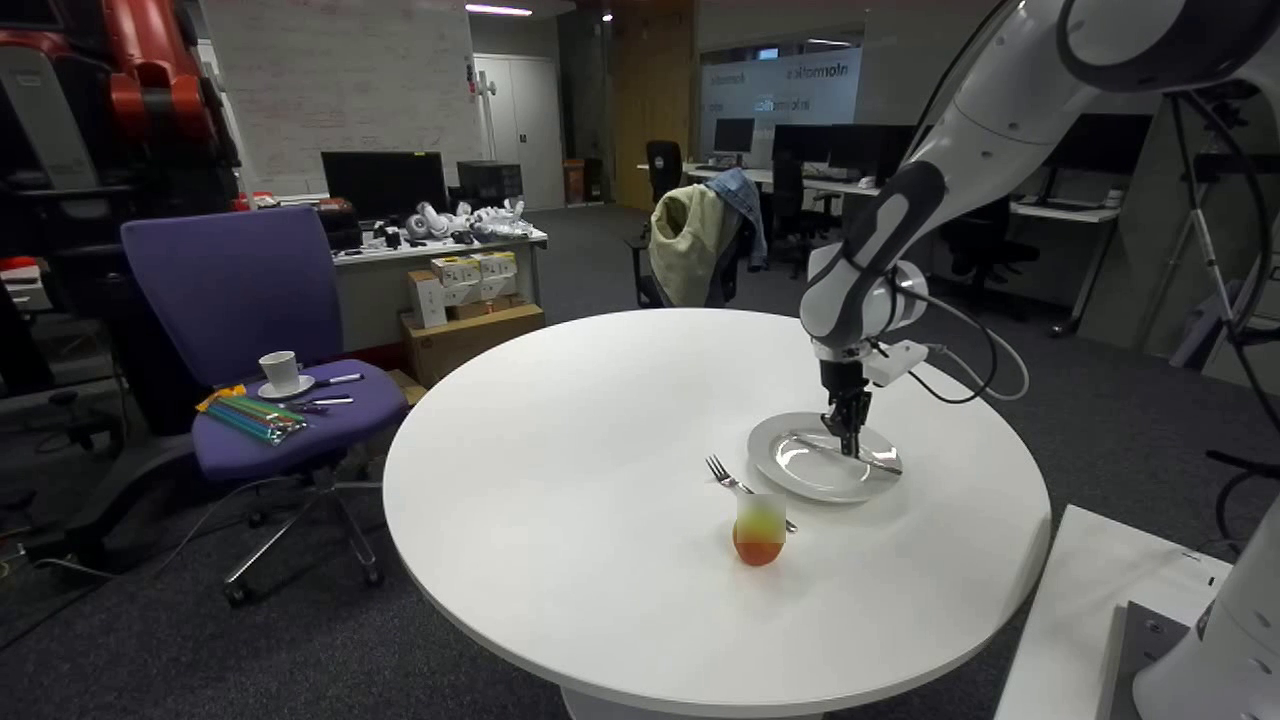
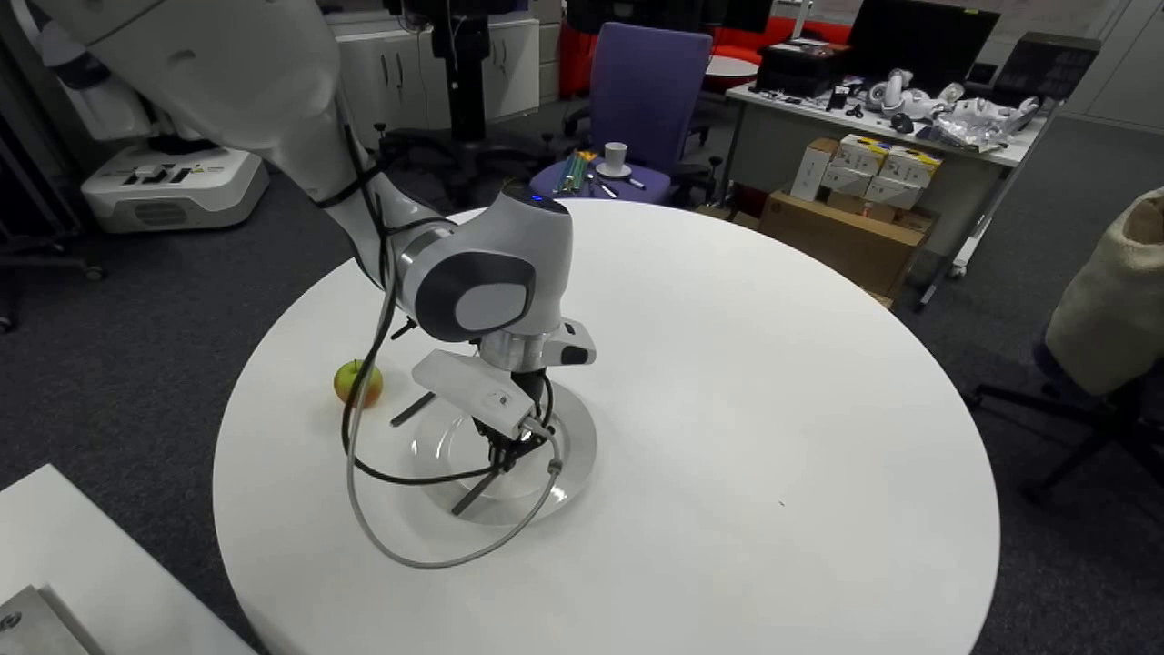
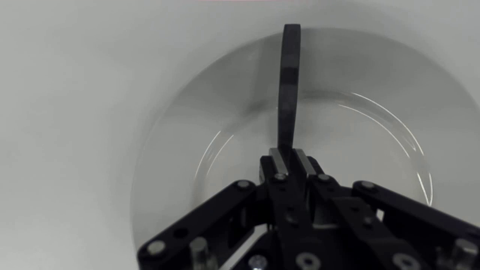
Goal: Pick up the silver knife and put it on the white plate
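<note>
The silver knife (image 3: pixel 289 86) is over the white plate (image 1: pixel 815 477), with one end reaching its rim. The pincer (image 3: pixel 286 151) points down above the plate, its two pads (image 3: pixel 278 161) clamped on the knife partway along. In the wrist view the knife stretches forward from between the pads; whether metal and plate touch, I cannot tell.

A fork (image 1: pixel 733 482) lies on the white worktop (image 1: pixel 560 430) just beside the plate. A red-green apple (image 1: pixel 759 548) sits a little farther from the plate, past the fork, and in an exterior view it hides part of the fork's handle; its top is blurred there. The arm (image 1: pixel 965 170) hangs over the plate, and in an exterior view a grey cable (image 2: pixel 438 565) loops in front of the plate, covering part of it. In both exterior views, well apart from the plate, beyond the worktop's edge, a purple chair (image 1: pixel 245 290) carries a white cup (image 1: pixel 281 372) on a saucer (image 1: pixel 283 391).
</note>
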